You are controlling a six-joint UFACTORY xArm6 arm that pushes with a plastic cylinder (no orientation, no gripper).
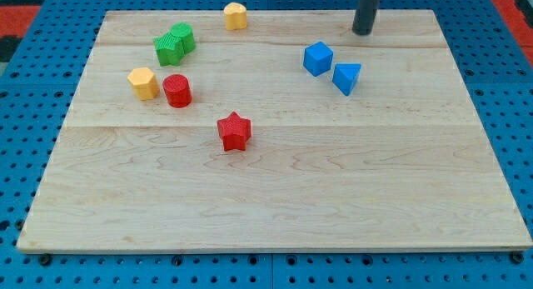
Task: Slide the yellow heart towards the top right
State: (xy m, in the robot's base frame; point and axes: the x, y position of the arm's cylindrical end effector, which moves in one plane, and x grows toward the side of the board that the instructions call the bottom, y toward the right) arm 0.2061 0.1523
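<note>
A yellow block that looks like the heart (pixel 236 16) sits at the view's top edge of the wooden board (pixel 275 206), left of centre. My tip (pixel 363 31) rests on the board near the top right, well to the right of that block and apart from it. A second yellow block (pixel 143 82), pentagon-like, lies at the left. The rod rises out of the view's top.
Two green blocks (pixel 174 44) touch each other at the upper left. A red cylinder (pixel 176 91) stands beside the second yellow block. A red star (pixel 235 131) lies near the centre. A blue cube (pixel 317 58) and a blue triangle (pixel 347 77) sit just below my tip.
</note>
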